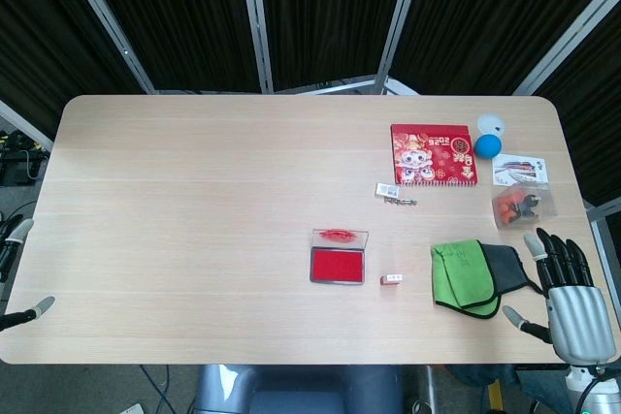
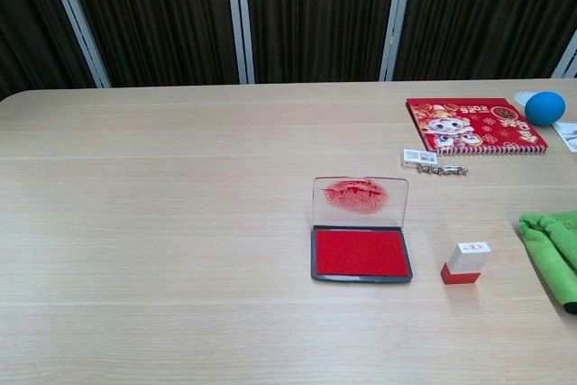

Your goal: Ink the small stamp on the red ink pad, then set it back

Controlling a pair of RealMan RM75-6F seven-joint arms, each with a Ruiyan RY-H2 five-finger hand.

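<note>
My right hand [image 1: 568, 283], fingers spread and empty at lower right, must pinch the light, rigid small stamp [image 2: 465, 261] by its white sides.

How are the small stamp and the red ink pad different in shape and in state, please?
The small stamp stands upright as a narrow block; the red ink pad lies flat and wide. The stamp looks white above with a red base, while the ink pad shows one broad red surface in a dark frame. The ink pad is open, its clear lid raised and smeared red; the stamp has no lid. Both rest on the table, side by side but apart, untouched by either hand.
</note>
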